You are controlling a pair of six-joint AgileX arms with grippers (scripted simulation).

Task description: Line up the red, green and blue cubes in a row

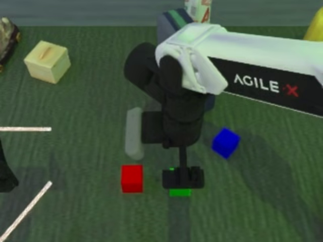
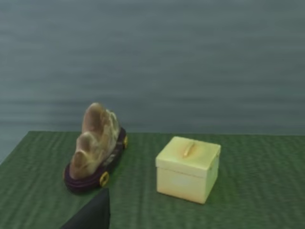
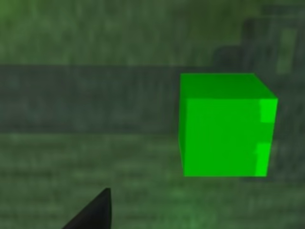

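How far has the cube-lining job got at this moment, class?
Done: red cube sits on the table. In hand: right gripper is directly over the green cube, beside the red. Left: blue cube lies apart, out of line. Left arm is parked at the table's left.

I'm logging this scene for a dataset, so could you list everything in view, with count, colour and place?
red cube: 1, bright red, front centre of the table, left of the green one.
green cube: 1, bright green, mostly hidden under the right gripper.
blue cube: 1, deep blue, right of and behind the green one.
lidded box: 1, pale cream-yellow, back left.
ornament on a dark base: 1, tan, far back left corner.
table: 1, dark green cloth.
right gripper: 1, black, over the green cube.
left arm: 1, dark, parked at the left edge.
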